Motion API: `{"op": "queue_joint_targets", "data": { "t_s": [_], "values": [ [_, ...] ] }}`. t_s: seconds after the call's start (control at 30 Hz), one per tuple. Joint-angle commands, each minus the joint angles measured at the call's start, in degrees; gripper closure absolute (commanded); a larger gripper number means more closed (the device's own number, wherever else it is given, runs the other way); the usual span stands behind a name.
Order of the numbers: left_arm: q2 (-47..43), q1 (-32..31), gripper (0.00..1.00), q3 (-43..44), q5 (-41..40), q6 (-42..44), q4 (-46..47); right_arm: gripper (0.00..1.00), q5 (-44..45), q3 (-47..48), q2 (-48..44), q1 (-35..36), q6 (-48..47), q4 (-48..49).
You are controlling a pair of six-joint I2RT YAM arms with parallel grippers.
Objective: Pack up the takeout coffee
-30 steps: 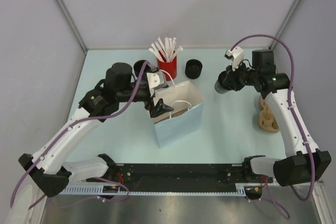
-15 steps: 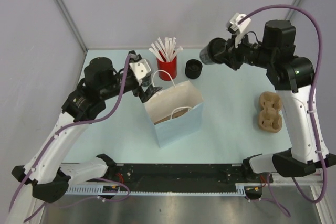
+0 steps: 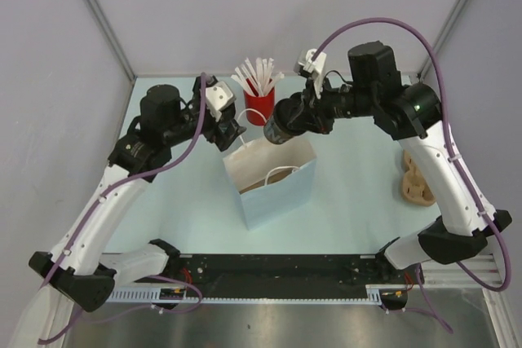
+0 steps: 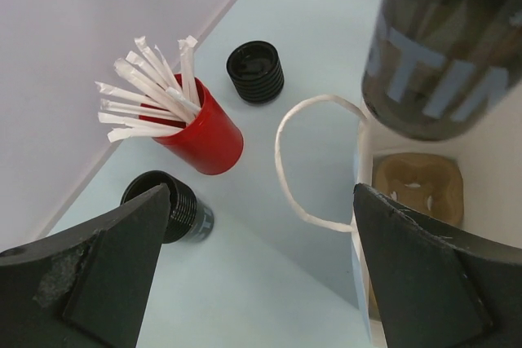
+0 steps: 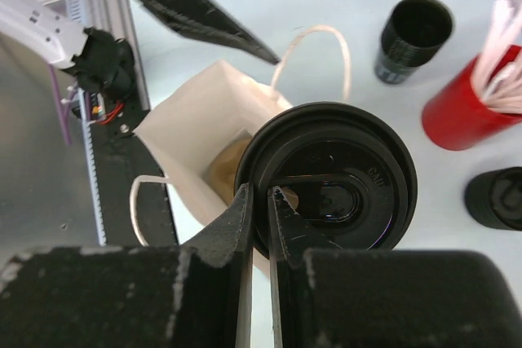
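The takeout coffee (image 3: 280, 129) is a dark cup with a black lid (image 5: 330, 175) and pale lettering (image 4: 444, 46). It hangs tilted over the back edge of the white paper bag (image 3: 273, 175). My right gripper (image 5: 259, 195) is shut on the lid's rim, one finger inside it and one outside. A tan cardboard tray (image 4: 416, 187) lies at the bottom of the bag. My left gripper (image 4: 261, 201) is open beside the bag's back-left corner, near a white handle (image 4: 303, 160), with nothing between its fingers.
A red cup (image 3: 259, 106) of white sticks stands behind the bag. Two open black cups (image 4: 255, 71) (image 4: 167, 205) stand near it. Another tan two-hole tray (image 3: 416, 181) lies at the right of the table. Grey walls close the back and sides.
My right arm has swung left with the coffee, from the table's right side to above the bag. My left gripper has drawn back out of the bag's mouth to its back-left corner.
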Motion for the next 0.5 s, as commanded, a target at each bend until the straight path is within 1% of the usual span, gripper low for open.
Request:
{"op": "queue_joint_targets", "data": {
  "t_s": [0.0,0.13,0.3,0.47],
  "values": [
    [1.09,1.11,0.00,-0.22,0.95,-2.22,3.50,1.00,-1.96,-0.93,-0.29,2.79,0.90,-1.56],
    [2.76,1.38,0.01,0.65,1.13,-1.87,3.15,1.00,-2.04,-4.96,-1.17,4.72,0.81,-1.48],
    [4.34,1.46,0.02,1.62,1.39,-1.96,3.50,1.00,0.15,-9.19,-0.65,5.69,1.95,0.28],
    [4.26,1.38,0.09,1.62,2.27,-2.66,3.94,1.00,2.95,-10.43,2.42,6.22,3.10,1.51]
  ]
}}
